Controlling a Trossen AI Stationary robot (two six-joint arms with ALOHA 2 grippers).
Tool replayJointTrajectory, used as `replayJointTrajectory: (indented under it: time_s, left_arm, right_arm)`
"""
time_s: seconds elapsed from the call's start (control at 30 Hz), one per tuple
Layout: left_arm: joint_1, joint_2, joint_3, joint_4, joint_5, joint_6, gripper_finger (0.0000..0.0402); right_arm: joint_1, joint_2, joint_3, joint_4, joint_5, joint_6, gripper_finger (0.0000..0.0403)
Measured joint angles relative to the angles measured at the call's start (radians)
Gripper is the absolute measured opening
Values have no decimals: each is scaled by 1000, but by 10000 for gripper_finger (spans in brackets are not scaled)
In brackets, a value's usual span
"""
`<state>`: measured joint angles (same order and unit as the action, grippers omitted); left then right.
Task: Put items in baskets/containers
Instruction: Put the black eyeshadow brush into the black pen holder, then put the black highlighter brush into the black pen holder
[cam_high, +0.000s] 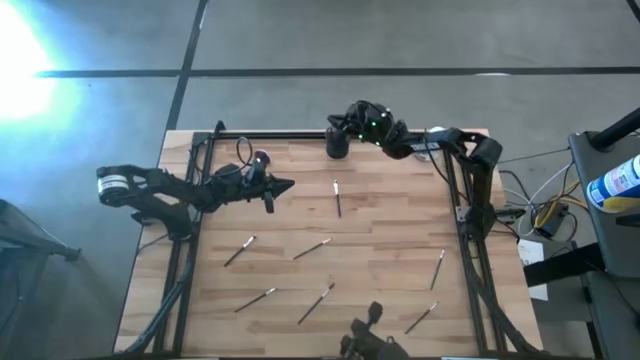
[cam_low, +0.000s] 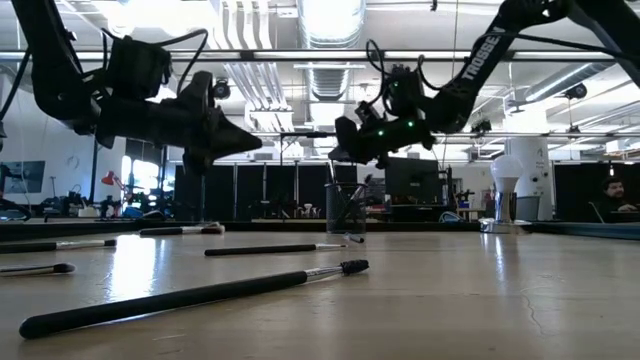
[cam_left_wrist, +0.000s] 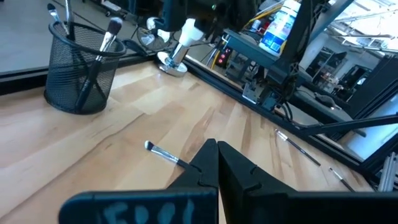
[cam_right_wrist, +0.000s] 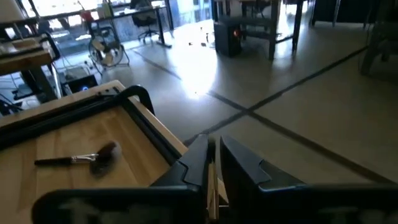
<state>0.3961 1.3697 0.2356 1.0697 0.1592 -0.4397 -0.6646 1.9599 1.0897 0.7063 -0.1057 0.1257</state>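
Holding a thin pale-handled brush (cam_right_wrist: 213, 186) between the nearly closed fingers of my right gripper (cam_high: 338, 127), I hang just above the small black mesh cup (cam_high: 337, 145) at the far edge of the wooden table (cam_high: 390, 240). My left gripper (cam_high: 286, 185) waits clenched and empty over the table's left part, near a brush (cam_high: 338, 198) lying in the middle. I judge the task less than half done: a few brushes stand in the cup, but about seven thin makeup brushes (cam_high: 315, 303) lie scattered across the near half.
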Motion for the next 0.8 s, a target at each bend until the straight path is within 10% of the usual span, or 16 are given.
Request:
replayJointTrajectory:
  time_s: [0.4,0.8]
  left_arm:
    - [122,-41,26,-127,16,-22,0]
    - [272,-128,461,-1270,-70,227,1]
  right_arm:
    - [25,-151,88,-401,0,-97,58]
    - [182,-503,-244,-426,5,-100,11]
